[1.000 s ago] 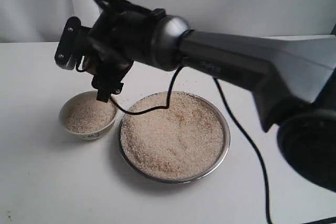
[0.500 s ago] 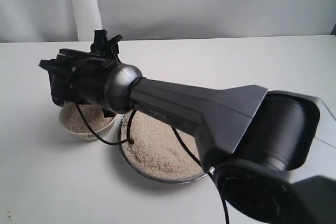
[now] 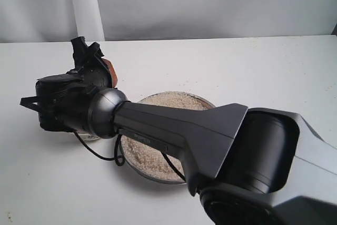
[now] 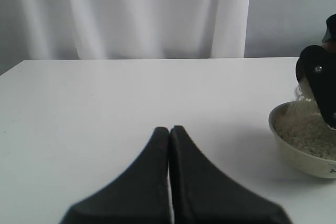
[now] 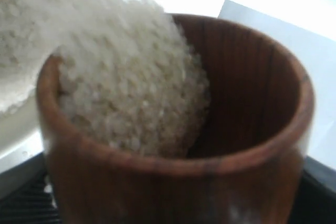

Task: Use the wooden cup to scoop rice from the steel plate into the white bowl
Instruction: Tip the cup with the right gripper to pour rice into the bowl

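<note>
The left tool (image 4: 169, 132) is idling low over the table (image 4: 105, 98), jaws pressed together and empty. In the exterior view, the right arm (image 3: 210, 130) is lying nearest, crossing the steel plate (image 3: 205, 98) and covering much of its rice (image 3: 168, 101); a second ago it was standing higher with the plate showing whole. Beyond, the wrist is now rolled over and the right tool (image 3: 92, 59) is gripping the wooden cup (image 5: 247, 93) tipped, grains sliding over its lip toward the white bowl (image 4: 289, 150), which is sitting just beside the plate and already holding a heap. Judgement: the pour is under way; this scoop is nearly delivered.
</note>
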`<action>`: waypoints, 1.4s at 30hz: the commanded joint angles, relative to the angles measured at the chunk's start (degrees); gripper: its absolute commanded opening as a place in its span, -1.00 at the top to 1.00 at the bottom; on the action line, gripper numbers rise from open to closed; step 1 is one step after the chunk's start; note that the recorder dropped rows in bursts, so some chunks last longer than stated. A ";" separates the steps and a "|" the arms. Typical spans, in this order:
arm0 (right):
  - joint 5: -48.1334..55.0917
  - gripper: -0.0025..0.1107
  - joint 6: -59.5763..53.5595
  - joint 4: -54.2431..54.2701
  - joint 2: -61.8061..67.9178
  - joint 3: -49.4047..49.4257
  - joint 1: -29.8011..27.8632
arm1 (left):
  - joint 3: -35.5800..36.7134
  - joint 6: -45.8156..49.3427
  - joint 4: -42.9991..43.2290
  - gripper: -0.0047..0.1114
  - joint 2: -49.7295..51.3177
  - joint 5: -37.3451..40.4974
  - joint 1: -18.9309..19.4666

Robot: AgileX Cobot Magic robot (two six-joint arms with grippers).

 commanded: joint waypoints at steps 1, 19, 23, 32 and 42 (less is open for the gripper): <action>1.93 0.96 -1.63 -2.20 -0.71 -0.47 0.09 | 0.09 -0.22 0.02 0.92 -0.14 -0.33 -0.15; 8.87 0.96 -6.79 -1.21 -0.71 -0.47 -0.02 | 0.09 -0.22 0.02 0.92 -0.14 -0.33 -0.15; 10.43 0.96 -7.48 0.49 -0.83 -0.47 -0.02 | 0.09 -0.22 0.02 0.92 -0.14 -0.33 -0.15; 12.17 0.96 -9.84 3.87 -1.00 -0.47 -0.02 | 0.09 -0.22 0.02 0.92 -0.14 -0.33 -0.15; 12.17 0.96 -10.73 6.40 -2.54 -0.47 1.99 | 0.09 -0.22 0.02 0.92 -0.14 -0.33 -0.15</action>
